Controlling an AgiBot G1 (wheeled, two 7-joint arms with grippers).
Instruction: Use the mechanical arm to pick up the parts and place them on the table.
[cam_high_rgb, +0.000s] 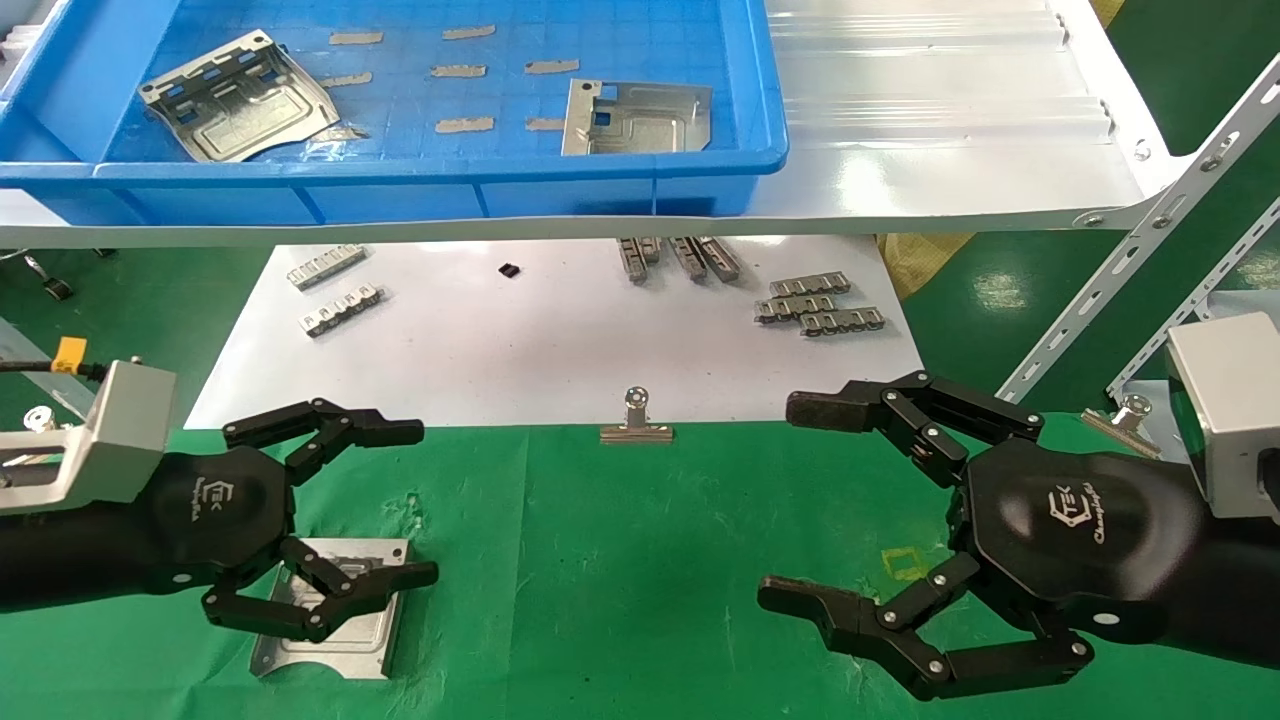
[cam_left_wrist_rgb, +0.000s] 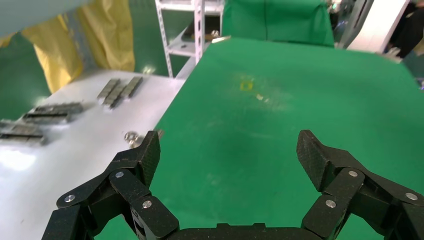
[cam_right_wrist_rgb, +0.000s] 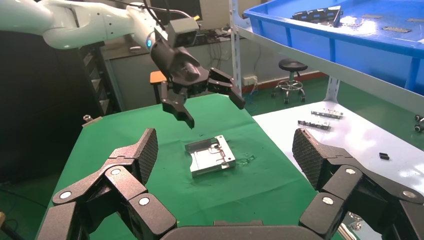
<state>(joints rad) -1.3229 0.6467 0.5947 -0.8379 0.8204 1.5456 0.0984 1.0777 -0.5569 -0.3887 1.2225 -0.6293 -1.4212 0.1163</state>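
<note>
One silver stamped part (cam_high_rgb: 345, 620) lies flat on the green table (cam_high_rgb: 620, 560) at the front left. My left gripper (cam_high_rgb: 425, 503) is open and empty and hovers well above it, apart from it; the right wrist view shows that gripper (cam_right_wrist_rgb: 216, 112) over the part (cam_right_wrist_rgb: 210, 156). Two more parts (cam_high_rgb: 240, 95) (cam_high_rgb: 640, 118) lie in the blue bin. My right gripper (cam_high_rgb: 778, 500) is open and empty over the table's right side. The left wrist view shows open fingers (cam_left_wrist_rgb: 145, 155) over bare green cloth (cam_left_wrist_rgb: 300, 90), and the white sheet at the left.
The blue bin (cam_high_rgb: 400, 190) stands on a white shelf (cam_high_rgb: 950, 150) above the table's far edge. Below it a white sheet (cam_high_rgb: 560, 350) holds small toothed strips (cam_high_rgb: 820, 305). A binder clip (cam_high_rgb: 636, 420) grips the table's far edge. A metal rack strut (cam_high_rgb: 1130, 290) slants at the right.
</note>
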